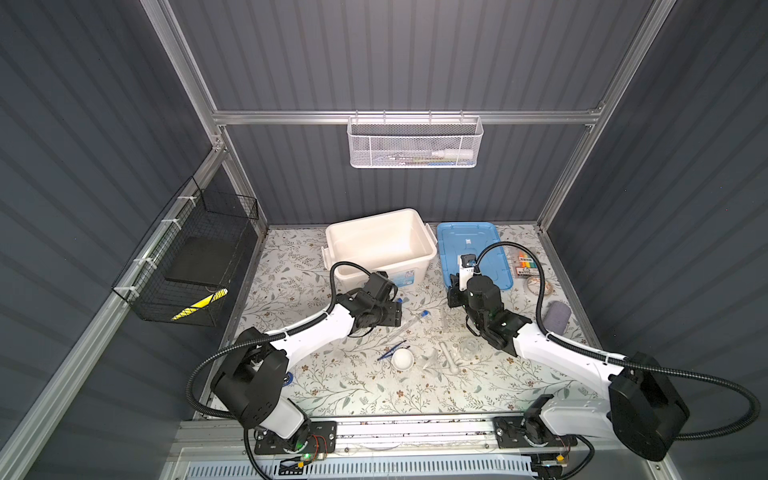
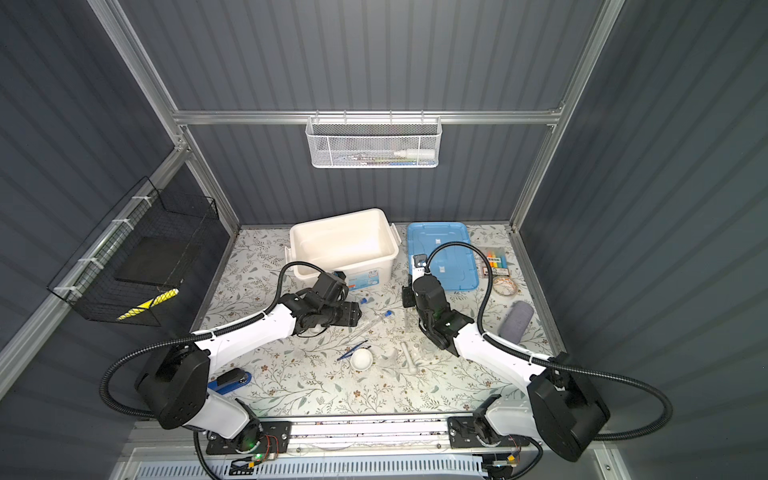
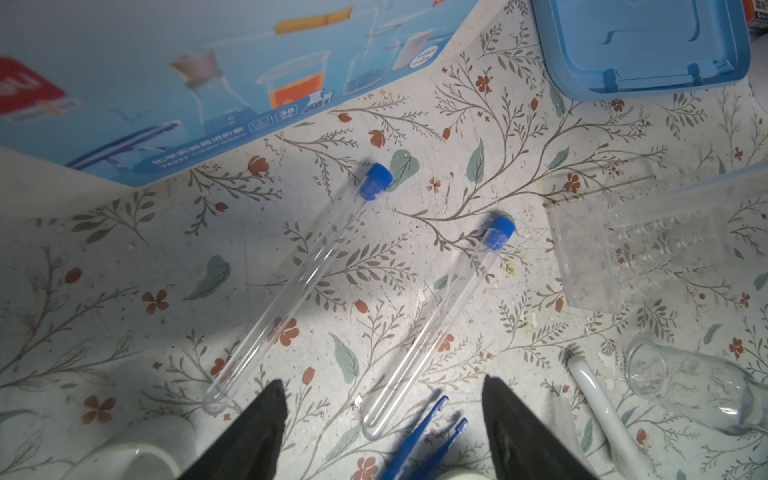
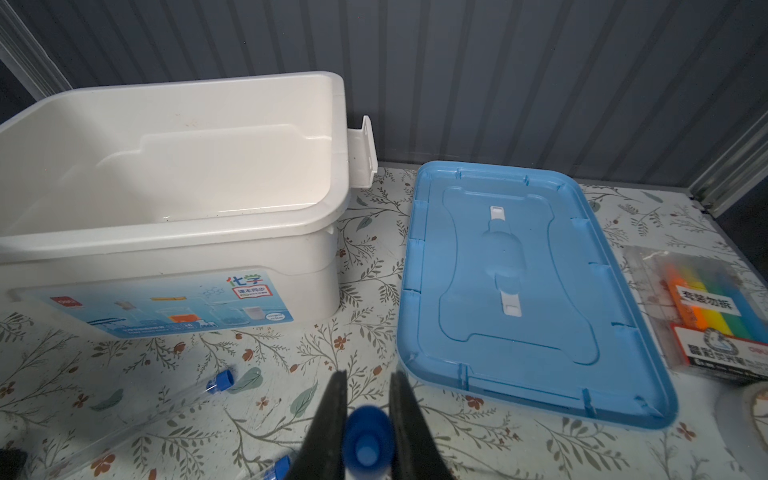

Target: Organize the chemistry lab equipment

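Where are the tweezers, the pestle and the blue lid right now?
tweezers [image 1: 391,351], in a top view, middle of the two blue arms.
pestle [image 1: 449,354], in a top view, middle of the white shaft.
blue lid [image 4: 505,266], right wrist view, the moulded centre of its flat face.

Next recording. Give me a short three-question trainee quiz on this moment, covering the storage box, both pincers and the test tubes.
1. True or false: the open white plastic storage box has lab items inside it.
2. Pick one. The right pincer is: A) open and empty; B) shut on a clear blue-capped test tube; C) out of view.
3. In the left wrist view, how many loose capped test tubes lie on the floral table cover in front of the open left pincer?
Key: 1 false, the box looks empty; 2 B; 3 two.
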`<state>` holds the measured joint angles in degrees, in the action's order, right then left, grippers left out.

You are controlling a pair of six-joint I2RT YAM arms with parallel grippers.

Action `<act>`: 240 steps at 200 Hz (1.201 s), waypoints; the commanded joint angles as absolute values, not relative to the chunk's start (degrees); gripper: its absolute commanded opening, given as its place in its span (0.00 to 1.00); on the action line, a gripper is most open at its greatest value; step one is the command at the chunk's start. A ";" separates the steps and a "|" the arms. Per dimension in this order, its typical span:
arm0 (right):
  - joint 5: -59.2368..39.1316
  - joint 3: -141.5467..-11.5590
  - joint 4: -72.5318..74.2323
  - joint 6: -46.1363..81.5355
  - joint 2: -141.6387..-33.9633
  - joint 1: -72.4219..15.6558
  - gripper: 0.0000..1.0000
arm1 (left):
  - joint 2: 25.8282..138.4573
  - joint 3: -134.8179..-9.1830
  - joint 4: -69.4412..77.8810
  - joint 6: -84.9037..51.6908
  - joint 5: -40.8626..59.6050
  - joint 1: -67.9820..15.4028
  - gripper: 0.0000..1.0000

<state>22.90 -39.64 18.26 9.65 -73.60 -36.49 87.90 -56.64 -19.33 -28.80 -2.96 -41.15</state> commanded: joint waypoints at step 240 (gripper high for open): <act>23.82 -37.91 19.92 8.70 -75.07 -37.70 0.15 | 85.96 -54.49 -18.37 -29.62 -3.16 -40.85 0.76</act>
